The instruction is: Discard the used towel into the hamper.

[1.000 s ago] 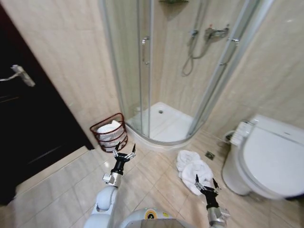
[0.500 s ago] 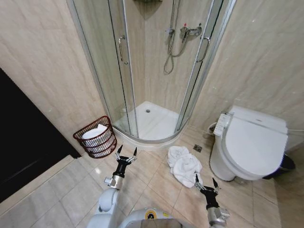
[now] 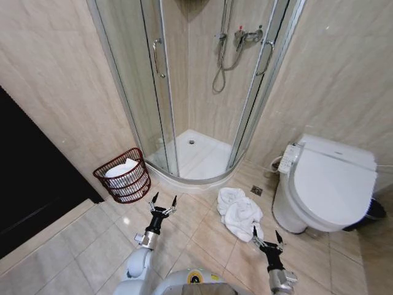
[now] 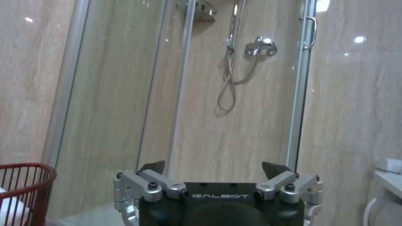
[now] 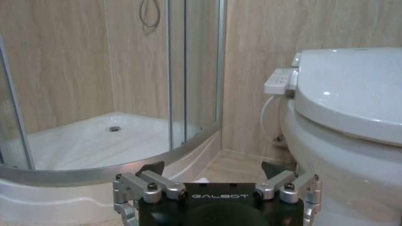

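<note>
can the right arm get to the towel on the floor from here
Probably yes. The right pincer hangs open just short of the crumpled white towel, with only bare floor tile between them. The toilet stands off to the side, not across the path.

The head camera has swung slightly further right.

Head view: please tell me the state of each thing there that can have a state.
Crumpled white towel: heaped on the floor tiles, ungrasped.
Dark red wire hamper: upright, white cloth inside.
White toilet: lid shut.
Glass shower door: open.
Left pincer: open, empty.
Right pincer: open, empty.
</note>
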Tool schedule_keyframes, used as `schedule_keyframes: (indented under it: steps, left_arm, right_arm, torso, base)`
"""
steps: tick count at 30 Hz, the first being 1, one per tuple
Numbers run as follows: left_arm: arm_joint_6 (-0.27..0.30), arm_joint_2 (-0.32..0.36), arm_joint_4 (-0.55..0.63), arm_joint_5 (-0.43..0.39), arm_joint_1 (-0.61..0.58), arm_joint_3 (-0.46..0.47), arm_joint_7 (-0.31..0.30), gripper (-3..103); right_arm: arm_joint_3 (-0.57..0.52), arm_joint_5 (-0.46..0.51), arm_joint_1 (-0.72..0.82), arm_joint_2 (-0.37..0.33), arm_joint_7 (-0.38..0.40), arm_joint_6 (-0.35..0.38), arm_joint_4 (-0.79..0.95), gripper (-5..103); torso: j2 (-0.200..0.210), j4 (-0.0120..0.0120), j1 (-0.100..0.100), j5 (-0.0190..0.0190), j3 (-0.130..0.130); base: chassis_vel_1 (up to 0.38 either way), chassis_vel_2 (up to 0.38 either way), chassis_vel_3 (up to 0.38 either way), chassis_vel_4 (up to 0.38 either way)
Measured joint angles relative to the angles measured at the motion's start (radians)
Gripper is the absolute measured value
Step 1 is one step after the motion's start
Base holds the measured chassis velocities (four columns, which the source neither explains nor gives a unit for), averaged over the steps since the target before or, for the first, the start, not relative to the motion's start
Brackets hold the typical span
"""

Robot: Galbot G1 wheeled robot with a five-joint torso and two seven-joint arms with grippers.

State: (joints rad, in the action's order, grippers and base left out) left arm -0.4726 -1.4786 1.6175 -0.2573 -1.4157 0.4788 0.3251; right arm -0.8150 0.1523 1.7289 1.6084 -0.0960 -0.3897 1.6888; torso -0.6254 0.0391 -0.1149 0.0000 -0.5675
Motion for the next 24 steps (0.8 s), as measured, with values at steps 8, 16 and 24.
schedule_keyframes:
  steps: [8, 16, 24]
  left_arm:
    - [0.002, 0.002, -0.009, -0.002, 0.012, 0.0, 0.0, 100]
    - [0.004, 0.005, -0.021, -0.003, 0.023, -0.005, 0.002, 100]
    - [0.006, 0.012, -0.031, -0.006, 0.033, -0.006, 0.003, 100]
  right_arm:
    - [-0.002, -0.005, -0.006, 0.0, -0.012, -0.005, 0.002, 100]
    - [-0.007, -0.014, -0.01, 0.0, -0.014, -0.005, -0.002, 100]
    - [-0.011, -0.024, -0.016, 0.0, -0.014, -0.003, -0.006, 100]
  torso:
    - [0.035, 0.0, 0.016, 0.0, 0.019]
    - [0.069, -0.0001, 0.033, 0.0, 0.036]
    - [0.102, -0.0001, 0.048, 0.0, 0.054]
  base:
    - [0.0, 0.0, 0.0, 0.0]
    - [0.0, 0.0, 0.0, 0.0]
    - [0.0, 0.0, 0.0, 0.0]
